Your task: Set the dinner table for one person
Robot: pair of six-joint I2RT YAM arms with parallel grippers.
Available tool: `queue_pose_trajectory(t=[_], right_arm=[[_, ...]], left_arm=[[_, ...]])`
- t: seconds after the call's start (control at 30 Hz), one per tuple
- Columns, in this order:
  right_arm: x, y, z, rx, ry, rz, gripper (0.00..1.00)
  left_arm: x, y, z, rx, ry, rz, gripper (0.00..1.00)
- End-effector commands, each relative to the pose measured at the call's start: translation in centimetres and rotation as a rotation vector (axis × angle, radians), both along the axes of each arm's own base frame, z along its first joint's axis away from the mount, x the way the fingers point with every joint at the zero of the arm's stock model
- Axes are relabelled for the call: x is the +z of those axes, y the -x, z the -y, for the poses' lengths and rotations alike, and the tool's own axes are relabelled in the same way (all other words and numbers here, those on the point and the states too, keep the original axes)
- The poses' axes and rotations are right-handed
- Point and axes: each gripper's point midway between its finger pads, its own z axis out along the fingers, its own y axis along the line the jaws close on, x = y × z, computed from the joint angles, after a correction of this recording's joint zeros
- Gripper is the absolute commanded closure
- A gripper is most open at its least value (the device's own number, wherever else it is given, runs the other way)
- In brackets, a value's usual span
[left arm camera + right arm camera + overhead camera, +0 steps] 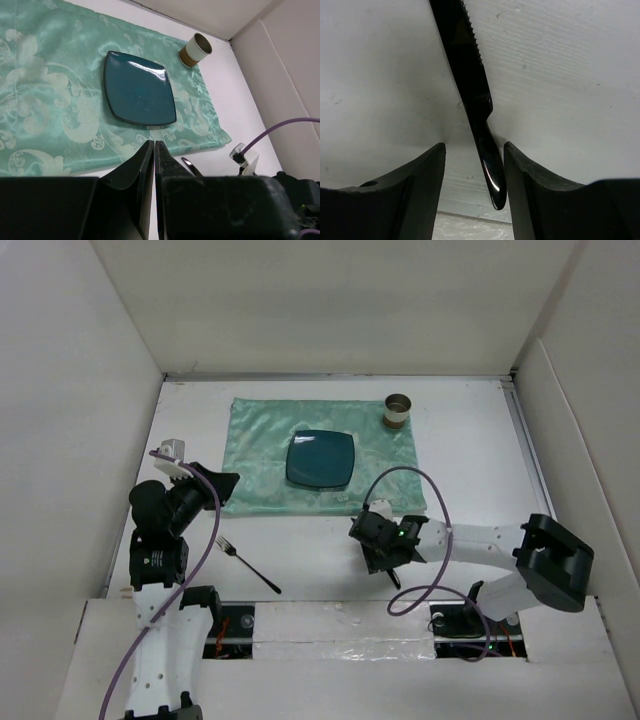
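- First, at the left of the overhead view, the left end effector (226,482) hangs over the lower left edge of the cloth (262,445). In its own wrist view the fingers (144,160) are pressed together and hold nothing.
- Just below it, in the lower left of the frame, a dark fork (247,566) lies on the bare bench (470,470). Its tines point to the upper left, and it lies apart from the cloth.
- The bench is the big white surface that fills the middle of the frame, with white walls around it. It carries everything named here.
- The shiny mint-green patterned cloth lies flat across the upper middle of the bench.
- A dark teal plate (320,460), square with rounded corners, sits on the cloth at about its middle.
- A small upright cup (398,411), pale above and brown below, stands at the cloth's upper right corner.
- Below the cloth's lower right corner, the right end effector (388,562) is down at the bench. In its wrist view the fingers (427,170) are spread apart.
- A dark knife (470,80) with a saw-toothed edge lies on the bench with its handle between those fingers. The handle sits close to the finger on the right of the frame, and I cannot tell whether they touch.
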Motion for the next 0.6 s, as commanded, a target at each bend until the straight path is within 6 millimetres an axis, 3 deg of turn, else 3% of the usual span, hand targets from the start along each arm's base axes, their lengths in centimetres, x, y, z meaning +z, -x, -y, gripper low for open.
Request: queue_pose_trajectory(t=[0.0,0.1,0.17,0.23,0.27,0.37,0.5,0.57], right_arm=[[-0.2,-0.6,-0.4,-0.009,0.028,0.034,0.45],[-1.4,-0.5,-0.9,0.004,0.027,0.030,0.50],[-2.0,-0.1,-1.5,0.021,0.022,0.010,0.63],[-2.2,0.3,-1.8,0.025,0.022,0.007,0.68],[-2.3,0.5,-1.7,0.015,0.030,-0.001,0.82],[-2.3,1.9,-2.7,0.019,0.002,-0.030,0.90],[-1.9,2.9,-4.0,0.028,-0.025,-0.029,0.82],[-1.8,2.5,-3.7,0.016,-0.006,-0.007,0.67]], left_arm=[[1.3,0.1,0.1,-0.015,-0.006,0.053,0.97],[1.2,0.0,0.1,-0.015,-0.005,0.052,0.97],[1.3,0.1,0.1,-0.015,-0.007,0.055,0.97],[1.2,0.1,0.1,-0.011,-0.007,0.051,0.97],[1.3,0.1,0.1,-0.012,-0.007,0.054,0.97],[1.3,0.0,0.0,-0.008,-0.009,0.053,0.97],[1.3,0.0,0.1,-0.013,-0.008,0.051,0.97],[1.2,0.0,0.1,-0.014,-0.008,0.051,0.97]])
